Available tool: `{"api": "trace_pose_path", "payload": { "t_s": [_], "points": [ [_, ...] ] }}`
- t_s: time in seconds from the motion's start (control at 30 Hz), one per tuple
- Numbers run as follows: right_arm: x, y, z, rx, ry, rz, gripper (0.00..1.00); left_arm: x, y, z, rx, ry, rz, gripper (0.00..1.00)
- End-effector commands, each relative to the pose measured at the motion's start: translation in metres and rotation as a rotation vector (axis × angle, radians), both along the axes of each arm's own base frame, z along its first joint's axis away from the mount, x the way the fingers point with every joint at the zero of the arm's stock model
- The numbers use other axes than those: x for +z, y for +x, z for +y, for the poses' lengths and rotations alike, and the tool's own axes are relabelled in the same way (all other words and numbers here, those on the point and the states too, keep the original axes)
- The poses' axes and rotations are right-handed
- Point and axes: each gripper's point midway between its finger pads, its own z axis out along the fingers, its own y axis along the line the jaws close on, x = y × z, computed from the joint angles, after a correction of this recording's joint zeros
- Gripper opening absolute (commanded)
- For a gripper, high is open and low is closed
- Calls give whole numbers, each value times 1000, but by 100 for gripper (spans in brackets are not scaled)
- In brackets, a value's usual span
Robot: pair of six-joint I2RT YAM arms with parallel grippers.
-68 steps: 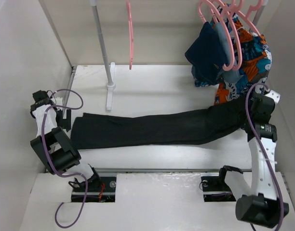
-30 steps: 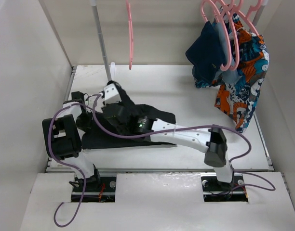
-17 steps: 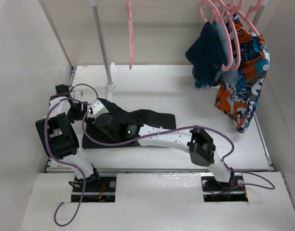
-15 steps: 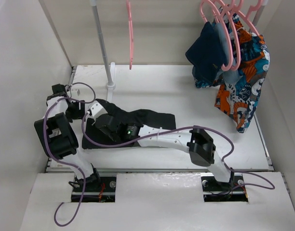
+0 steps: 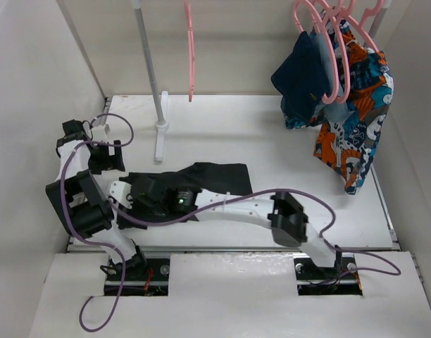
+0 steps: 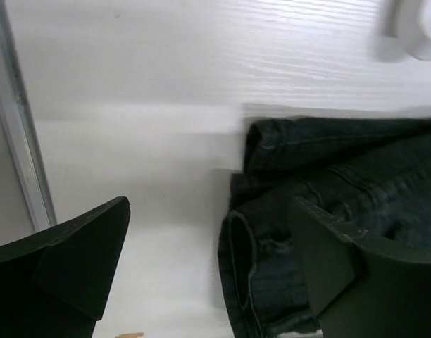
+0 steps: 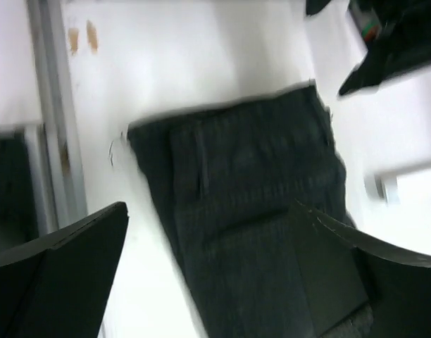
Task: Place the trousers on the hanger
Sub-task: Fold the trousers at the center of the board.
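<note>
The trousers (image 5: 215, 172) lie folded on the worktop (image 5: 272, 134), long axis left to right, well apart from the hanger (image 5: 190, 49) at the back. Right jaws, wide open and empty, hang over their left end; left jaws, likewise open and empty, sit just beside it.

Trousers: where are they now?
In the top view the trousers lie folded on the left half of the table, near the white stand, under the right arm.
</note>
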Motion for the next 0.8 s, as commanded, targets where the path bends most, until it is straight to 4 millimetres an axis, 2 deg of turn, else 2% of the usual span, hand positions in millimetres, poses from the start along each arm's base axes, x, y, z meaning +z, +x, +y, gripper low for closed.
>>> {"api": "trace_pose_path", "payload": {
  "t_s": [0.0, 0.03, 0.07, 0.1, 0.13, 0.17, 0.2, 0.23, 0.27, 0.3, 0.33, 0.4, 0.43, 0.47, 0.5, 0.53, 0.57, 0.6, 0.63, 0.67, 0.73, 0.77],
  "points": [
    [40, -7, -45, 24, 22, -39, 100, 39, 2, -21, -115, -54, -93, 93],
    [90, -1, -63, -48, 173, 20, 100, 38, -1, -30, -148, -66, -80, 95],
    [94, 11, -81, -105, 208, 66, 100, 37, -3, -35, -169, -70, -66, 97],
    [93, 38, -106, -195, 232, 112, 100, 36, -5, -41, -195, -71, -57, 100],
    [83, 45, -139, -267, 231, 157, 100, 30, -7, -56, -235, -82, -35, 100],
    [75, 53, -157, -354, 250, 226, 100, 20, -17, -65, -254, -83, 0, 100],
    [64, 65, -179, -446, 240, 241, 100, 13, -16, -67, -266, -47, 9, 100],
    [29, 78, -213, -547, 183, 275, 100, 10, -19, -71, -260, -29, 17, 100],
    [31, 78, -232, -611, 217, 320, 100, 4, -20, -80, -284, -1, 29, 98],
    [21, 81, -247, -657, 217, 349, 100, -13, -32, -71, -260, 73, 91, 97],
    [-5, 93, -276, -750, 188, 377, 100, -19, -27, -64, -243, 132, 80, 94],
    [-25, 102, -298, -834, 190, 445, 100, -40, -39, -54, -219, 217, 138, 79],
    [-31, 108, -307, -851, 188, 460, 100, -44, -37, -40, -189, 292, 147, 74],
    [-44, 124, -323, -905, 178, 474, 100, -51, -41, -35, -182, 315, 170, 71],
    [-64, 131, -330, -941, 143, 502, 100, -57, -46, -35, -186, 334, 186, 71],
    [-72, 139, -335, -962, 132, 518, 100, -62, -49, -34, -193, 366, 204, 70],
    [-88, 152, -342, -994, 118, 560, 100, -68, -52, -38, -220, 387, 209, 70],
    [-89, 156, -346, -1001, 124, 570, 100, -67, -48, -39, -225, 407, 198, 70],
    [-105, 162, -347, -1011, 104, 595, 100, -74, -56, -41, -235, 420, 218, 70],
    [-112, 162, -344, -994, 107, 638, 100, -72, -54, -39, -231, 452, 202, 70],
    [-119, 171, -339, -974, 135, 657, 92, -75, -56, -41, -238, 455, 192, 70],
    [-120, 165, -331, -924, 150, 688, 88, -75, -57, -44, -247, 456, 190, 70]
  ]
}}
